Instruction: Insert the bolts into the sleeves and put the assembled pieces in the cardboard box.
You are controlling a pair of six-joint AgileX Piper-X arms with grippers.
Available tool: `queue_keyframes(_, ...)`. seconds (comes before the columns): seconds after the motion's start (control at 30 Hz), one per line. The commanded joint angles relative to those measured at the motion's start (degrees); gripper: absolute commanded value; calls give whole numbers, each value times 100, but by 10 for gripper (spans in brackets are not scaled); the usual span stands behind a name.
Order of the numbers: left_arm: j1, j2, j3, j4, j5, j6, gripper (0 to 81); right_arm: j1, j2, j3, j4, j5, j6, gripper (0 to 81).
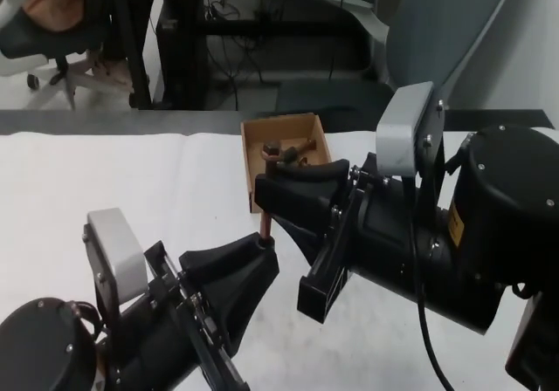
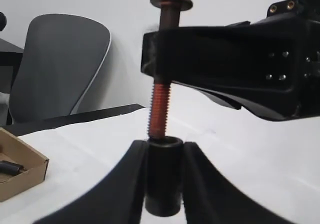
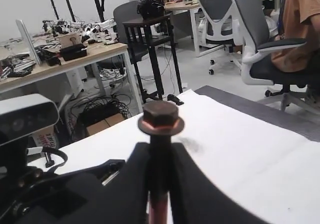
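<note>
The left gripper (image 2: 164, 156) clamps the dark sleeve (image 2: 164, 184) upright between its fingertips. Directly above, the right gripper (image 3: 159, 156) pinches the bolt (image 2: 161, 109) below its head, threaded tip at the sleeve's mouth. Both look rigid, smooth metal, likely slippery: firm mid-body holds suit. The cardboard box (image 1: 248, 160) lies beyond.

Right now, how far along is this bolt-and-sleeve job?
Done: the cardboard box already holds a few pieces, seemingly assembled. In hand: the left jaws grip a sleeve upright, and the right jaws hold a bolt above it, with its threaded tip just at the sleeve's mouth and most of the thread showing. Left: push the bolt home, then put that piece in the box.
</note>
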Motion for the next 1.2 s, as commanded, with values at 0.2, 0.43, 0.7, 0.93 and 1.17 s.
queue_keyframes(0.2,0,-9,-79,-359,-53,184,18,138,-73,36,17,-43,268,6)
queue_keyframes(0.43,0,-9,-130,-359,-93,197,18,315,-73,51,426,23,268,6)
queue_keyframes(0.7,0,-9,-307,-336,-93,290,18,367,-128,51,527,180,497,693)
queue_keyframes(0.93,0,3,-313,-312,-220,333,18,367,-549,51,349,357,586,700)
queue_keyframes(1.17,438,296,-1085,1584,-498,570,18,367,-1798,51,146,841,362,700)
